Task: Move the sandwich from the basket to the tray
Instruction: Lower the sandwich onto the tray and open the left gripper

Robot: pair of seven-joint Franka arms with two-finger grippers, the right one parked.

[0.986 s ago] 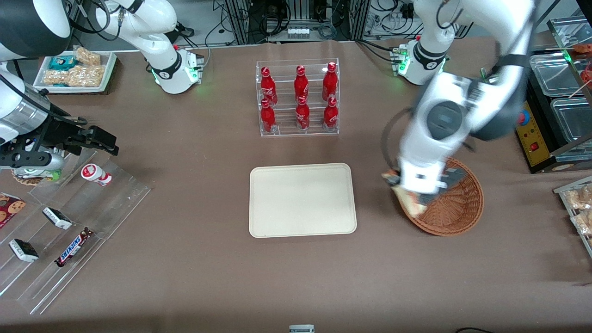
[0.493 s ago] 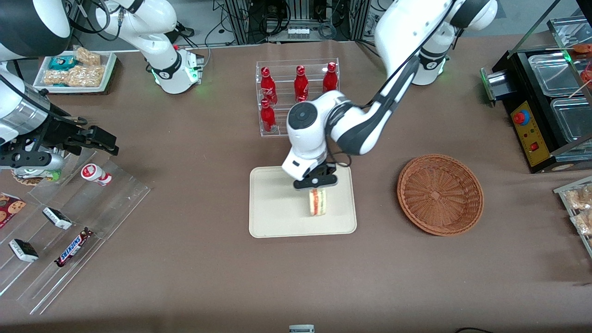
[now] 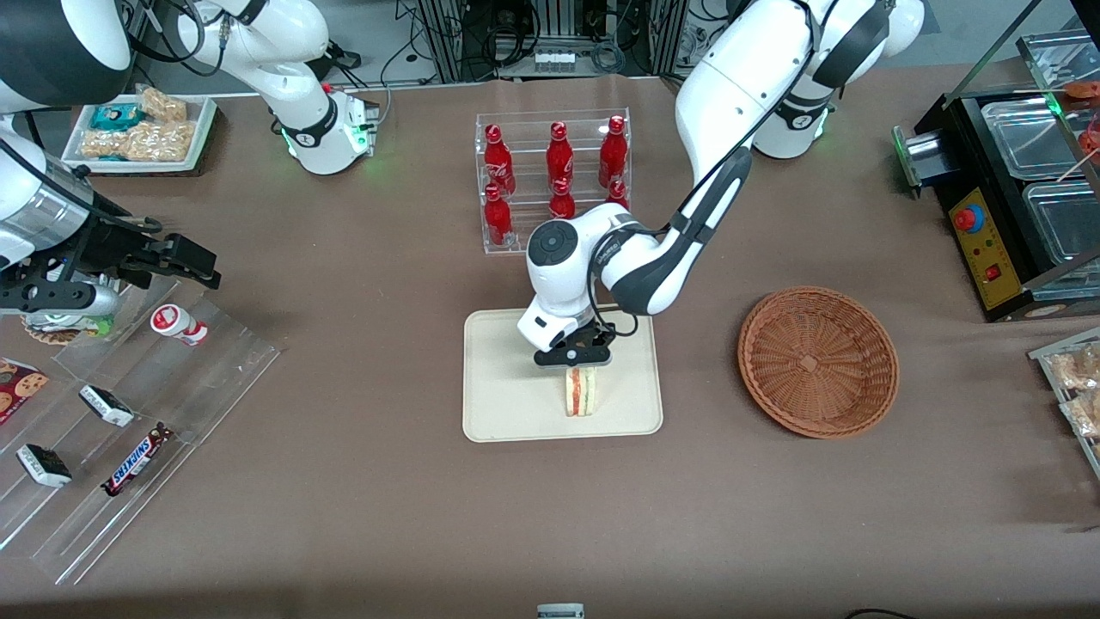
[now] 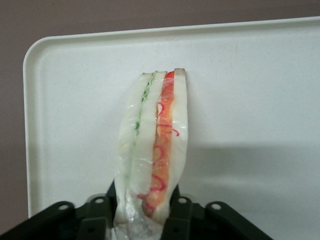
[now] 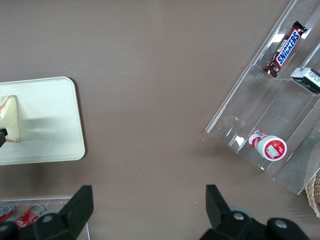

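Note:
The sandwich point(image 3: 579, 392), a wrapped white wedge with red-orange and green layers, is held edge-down at the cream tray point(image 3: 511, 378), in the half nearer the front camera. My gripper point(image 3: 575, 361) is shut on its upper end. In the left wrist view the black fingers point(image 4: 176, 216) press both bread faces of the sandwich point(image 4: 155, 145), with the tray point(image 4: 250, 100) beneath. I cannot tell whether the sandwich touches the tray. The right wrist view catches the sandwich point(image 5: 10, 119) and the tray point(image 5: 45, 125). The wicker basket point(image 3: 818, 361) sits empty toward the working arm's end.
A clear rack of red cola bottles point(image 3: 554, 180) stands farther from the front camera than the tray, close to my arm's elbow. A clear stepped snack display point(image 3: 129, 404) with a Snickers bar point(image 3: 136, 460) lies toward the parked arm's end. A black appliance point(image 3: 1005, 215) stands near the basket.
My gripper carried the sandwich out of the basket to over the tray, then shifted it slightly nearer the front camera and lower. The basket is left empty.

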